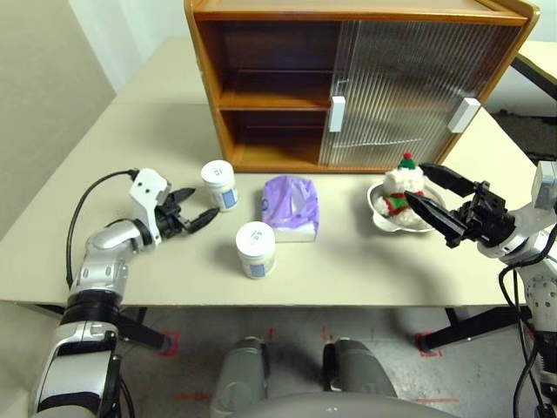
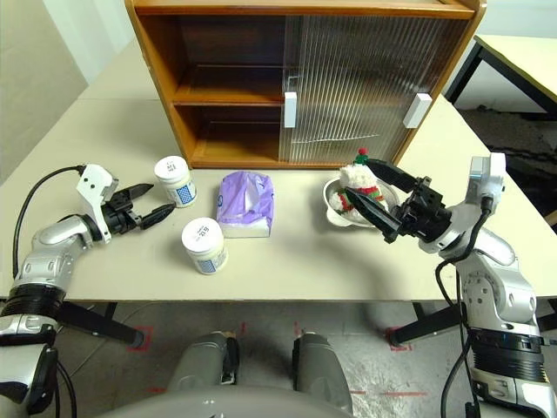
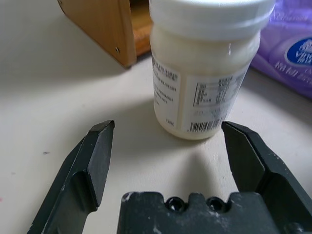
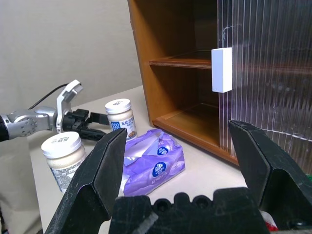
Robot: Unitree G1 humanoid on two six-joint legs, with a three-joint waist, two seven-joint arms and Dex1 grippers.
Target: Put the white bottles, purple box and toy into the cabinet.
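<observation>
With the cabinet (image 1: 261, 87) open on its left half, I've lined my left gripper (image 1: 198, 212) up on the far white bottle (image 1: 220, 185), fingers spread wide, holding nothing, the jar just ahead between them (not touched yet). Next come the near white bottle (image 1: 256, 249), the purple box (image 1: 291, 207), then the toy (image 1: 402, 187) in its metal dish (image 1: 379, 218). My right gripper (image 1: 439, 205) hangs above that dish, spread and empty.
</observation>
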